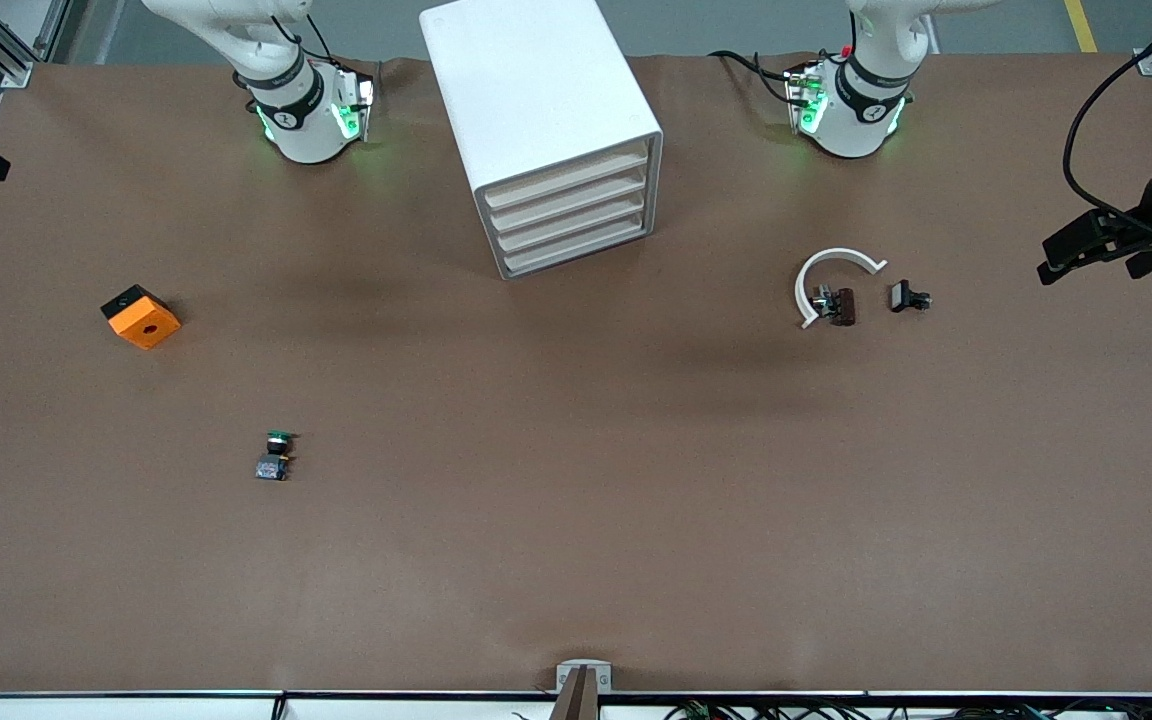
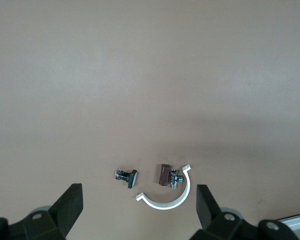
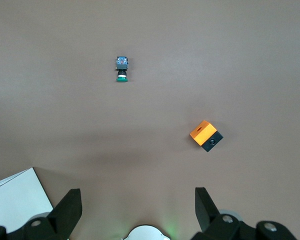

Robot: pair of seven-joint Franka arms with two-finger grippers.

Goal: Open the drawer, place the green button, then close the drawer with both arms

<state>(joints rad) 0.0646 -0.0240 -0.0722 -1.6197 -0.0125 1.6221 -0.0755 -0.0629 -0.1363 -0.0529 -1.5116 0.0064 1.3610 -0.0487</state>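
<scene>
Four drawers, all closed, front the white cabinet (image 1: 544,130) at top centre of the front view; no writing is legible anywhere. Lower left lies the button (image 1: 275,456), green cap up-frame, nearer the camera than the orange block (image 1: 141,317). At centre right, a white curved clip (image 1: 829,282) half-rings a small brown-and-metal part too small to identify. Left gripper (image 2: 139,201) and right gripper (image 3: 138,201) each spread wide, empty, finger bases cropped at the frame bottom.

Drawer unit (image 3: 12,197) cut off by right wrist view's edge.
</scene>
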